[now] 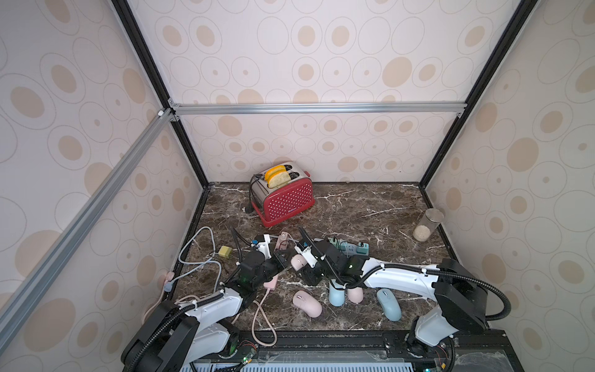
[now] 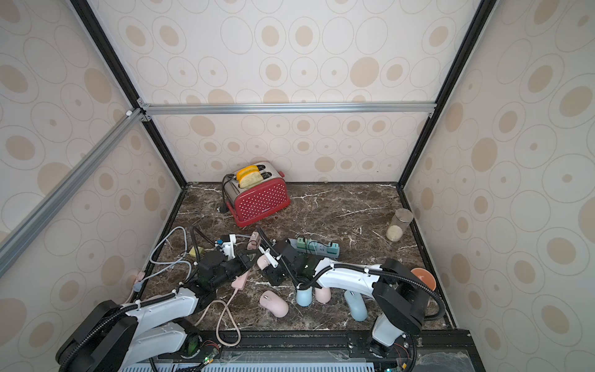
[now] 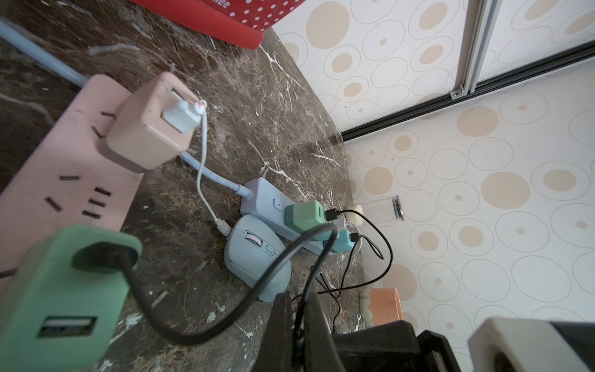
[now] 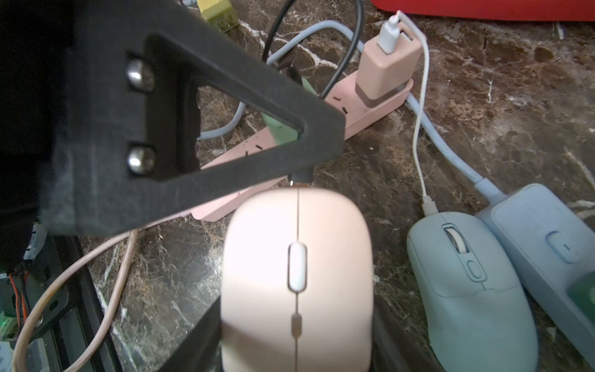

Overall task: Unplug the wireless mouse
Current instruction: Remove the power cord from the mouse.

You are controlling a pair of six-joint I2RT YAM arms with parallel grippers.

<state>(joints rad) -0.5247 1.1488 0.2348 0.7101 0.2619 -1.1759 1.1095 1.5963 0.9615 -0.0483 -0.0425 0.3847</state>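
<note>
The pink mouse [image 4: 296, 280] sits between the fingers of the right pincer [image 4: 296, 349], which is closed to about half its width against the mouse's sides. Directly ahead of that pincer, at the mouse's nose, the left pincer [image 3: 297, 322] is squeezed fully together on the black cable [image 3: 225, 309], right at its plug. The two pincers nearly meet tip to tip. From the left pincer the cable loops back to a green charger [image 3: 64, 290] on the pink power strip [image 3: 48, 154], close under that pincer's wrist.

Room is tight. Just beside the right pincer a blue mouse [image 4: 467, 283] lies touching a blue power strip [image 4: 547, 251]. Behind both pincers, a second pink mouse [image 1: 307, 303] lies near the table's front edge. Beyond them the pink strip's far end, with a pink charger in it, lies before the red toaster [image 1: 286, 196].

Only the right wrist view shows the plug at the mouse's nose, and it does not show whether the plug is fully seated. Both top views hide it under the pincers. In a top view an orange bowl [image 2: 424, 278] shows past the right arm.
</note>
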